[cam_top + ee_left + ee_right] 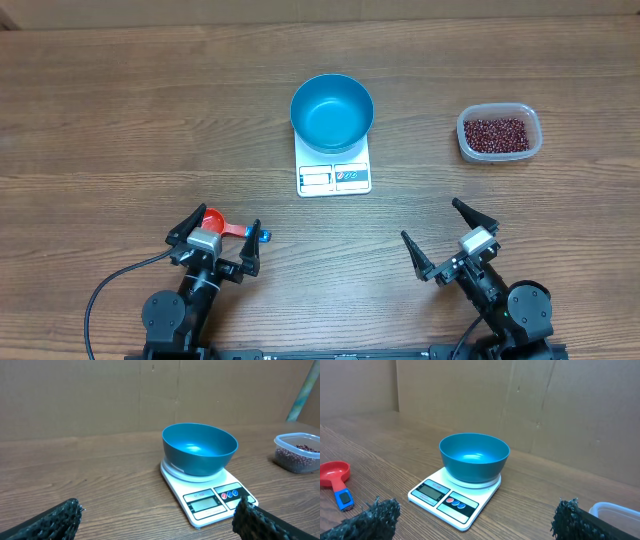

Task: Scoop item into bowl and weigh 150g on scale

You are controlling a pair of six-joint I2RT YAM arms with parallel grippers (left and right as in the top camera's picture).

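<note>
Beans (497,132), small, oval and dark red-brown, lie as a loose heap in a clear plastic tub (536,140) with rounded corners, at the upper right of the overhead view. The tub stands on the table (120,120), well apart from everything else. The tabletop is brown wood grain with a matte surface.

At upper centre the bowl (332,112), round, deep and bright blue, sits on the far end of the scale (334,177). Its smooth inside catches a pale glare. The scale is a flat white rectangle. Its display and red and blue buttons run along the near edge, which the bowl leaves uncovered.

At the lower left, an orange-red plastic scoop (213,219) lies on the table, its handle ending in a blue tip. It lies beneath the left gripper (222,222), whose jaws stand wide apart and clamp nothing. Whether a finger touches the scoop I cannot tell. At the lower right, the right gripper (430,220) also has its jaws spread wide and holds nothing. In both wrist views the finger pads look black and rough.

Bare wood lies between both grippers and the scale, between the scale and the tub, and across the whole upper left. The far edge of the table meets plain brown cardboard walls.
</note>
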